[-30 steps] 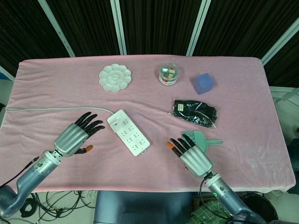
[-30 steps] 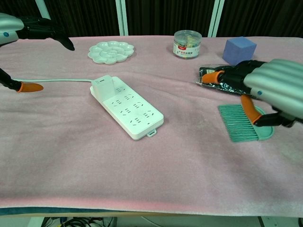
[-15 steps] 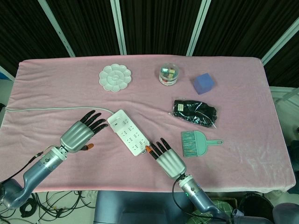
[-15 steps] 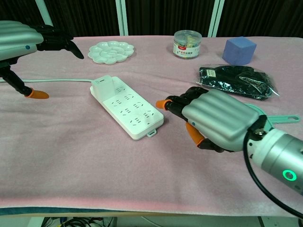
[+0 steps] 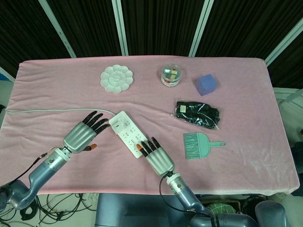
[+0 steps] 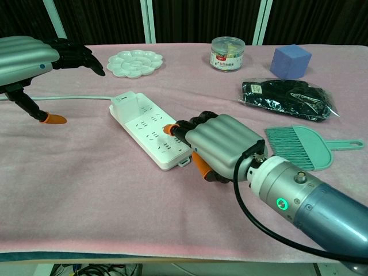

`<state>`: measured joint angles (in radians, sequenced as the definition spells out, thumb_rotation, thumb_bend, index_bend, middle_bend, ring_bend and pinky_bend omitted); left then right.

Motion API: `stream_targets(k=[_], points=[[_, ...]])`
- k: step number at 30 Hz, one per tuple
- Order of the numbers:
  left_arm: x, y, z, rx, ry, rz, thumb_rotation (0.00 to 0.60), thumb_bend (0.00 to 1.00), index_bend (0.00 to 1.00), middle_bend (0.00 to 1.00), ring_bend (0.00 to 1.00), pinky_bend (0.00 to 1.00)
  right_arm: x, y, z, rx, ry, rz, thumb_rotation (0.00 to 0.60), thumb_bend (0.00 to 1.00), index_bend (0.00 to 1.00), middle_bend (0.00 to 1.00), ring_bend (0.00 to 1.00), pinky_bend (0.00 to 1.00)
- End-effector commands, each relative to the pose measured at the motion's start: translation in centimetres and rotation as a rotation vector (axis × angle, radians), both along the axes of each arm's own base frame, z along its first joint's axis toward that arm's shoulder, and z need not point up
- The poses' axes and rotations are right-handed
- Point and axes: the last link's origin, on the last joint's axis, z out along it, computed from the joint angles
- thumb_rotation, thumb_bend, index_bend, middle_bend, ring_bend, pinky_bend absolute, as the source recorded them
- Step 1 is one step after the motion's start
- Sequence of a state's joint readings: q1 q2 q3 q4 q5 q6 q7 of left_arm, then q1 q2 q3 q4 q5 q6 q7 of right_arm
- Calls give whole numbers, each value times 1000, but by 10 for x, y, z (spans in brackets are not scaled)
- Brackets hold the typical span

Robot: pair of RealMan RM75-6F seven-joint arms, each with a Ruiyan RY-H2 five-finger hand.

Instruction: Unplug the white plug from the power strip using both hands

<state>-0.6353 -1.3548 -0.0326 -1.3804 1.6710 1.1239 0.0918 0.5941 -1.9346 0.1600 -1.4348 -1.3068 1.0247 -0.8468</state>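
Note:
The white power strip (image 5: pixel 130 134) (image 6: pixel 150 128) lies slantwise at the table's front centre. The white plug (image 5: pixel 116 122) (image 6: pixel 125 101) sits in its far-left end, with a grey cord (image 5: pixel 52 111) running off to the left. My right hand (image 5: pixel 155 156) (image 6: pixel 219 144) is at the strip's near end with fingers apart, and its fingertips (image 6: pixel 172 129) lie over the last sockets. My left hand (image 5: pixel 85 133) (image 6: pixel 33 54) hovers just left of the plug, fingers spread, holding nothing.
On the pink cloth stand a white paint palette (image 5: pixel 116 78), a clear jar (image 5: pixel 170 75), a blue cube (image 5: pixel 206 84), a black packet (image 5: pixel 197 114) and a teal dustpan brush (image 5: pixel 198 144) right of the strip.
My right hand has swept left from beside the brush to the strip's near end. My left hand has edged right and forward toward the plug.

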Motion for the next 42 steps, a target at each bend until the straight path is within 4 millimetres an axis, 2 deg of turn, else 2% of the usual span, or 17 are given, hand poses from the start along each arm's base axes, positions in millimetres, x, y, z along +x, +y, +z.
stream_targets(k=[1, 6, 16, 23, 35, 42], points=[[1, 1, -2, -1, 0, 1, 600, 171, 180, 118, 0, 2, 6, 0, -7, -4, 4, 6, 600, 783, 119, 97, 121, 95], [5, 5, -9, -14, 6, 8, 600, 167, 180, 118, 0, 1, 12, 4, -18, -18, -2, 8, 600, 784, 128, 97, 107, 86], [14, 10, -26, -27, 9, -7, 600, 167, 180, 118, 0, 2, 21, 6, -26, -33, -33, 13, 600, 785, 149, 97, 107, 84], [19, 13, -35, -30, -2, -30, 600, 167, 190, 141, 0, 48, 17, 8, -32, -21, -6, 23, 600, 785, 150, 102, 107, 84], [28, 25, -51, -35, 41, -56, 600, 167, 194, 147, 0, 39, 10, 15, -41, 23, 27, 24, 600, 786, 156, 119, 109, 84], [33, 31, -55, -17, 47, -85, 600, 168, 202, 157, 0, 36, 6, 12, -41, 15, 33, 18, 600, 789, 158, 119, 109, 84]])
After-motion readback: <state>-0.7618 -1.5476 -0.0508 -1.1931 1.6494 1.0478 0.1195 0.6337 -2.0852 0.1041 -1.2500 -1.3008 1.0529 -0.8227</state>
